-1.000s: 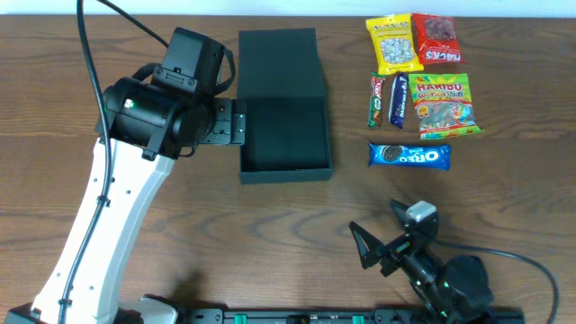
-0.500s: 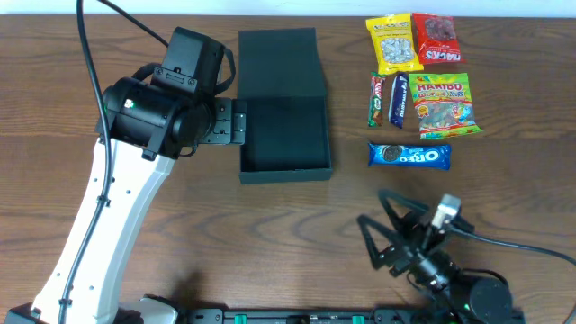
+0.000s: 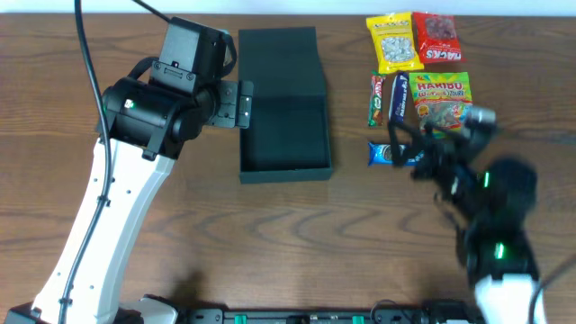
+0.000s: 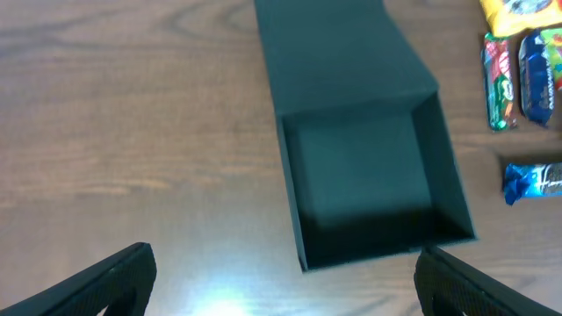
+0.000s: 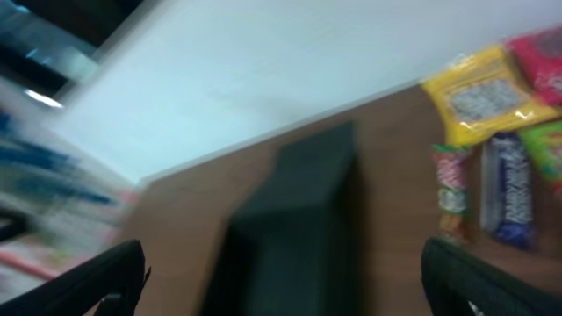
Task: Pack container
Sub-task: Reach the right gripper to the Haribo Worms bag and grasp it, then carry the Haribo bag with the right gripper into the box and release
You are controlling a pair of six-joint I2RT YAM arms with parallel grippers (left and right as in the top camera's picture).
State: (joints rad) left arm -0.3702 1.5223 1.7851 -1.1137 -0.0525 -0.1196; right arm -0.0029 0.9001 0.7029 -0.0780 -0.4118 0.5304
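"HARIBO" stands on the green-and-yellow bag (image 3: 439,97) near the surface's (image 3: 531,54) far right corner; the red packet's (image 3: 435,38) print is unclear.

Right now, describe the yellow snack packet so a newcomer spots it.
From the open dark container, look right in the overhead view to the snack cluster. Two bags sit side by side at its far end; the yellow packet is the one nearer the container, beside the red packet, and it is the only yellow bag.

Right arm (image 3: 504,191) motion-blurred, partly hiding Oreo pack (image 3: 380,155); wrist-view container (image 5: 294,219) smeared.
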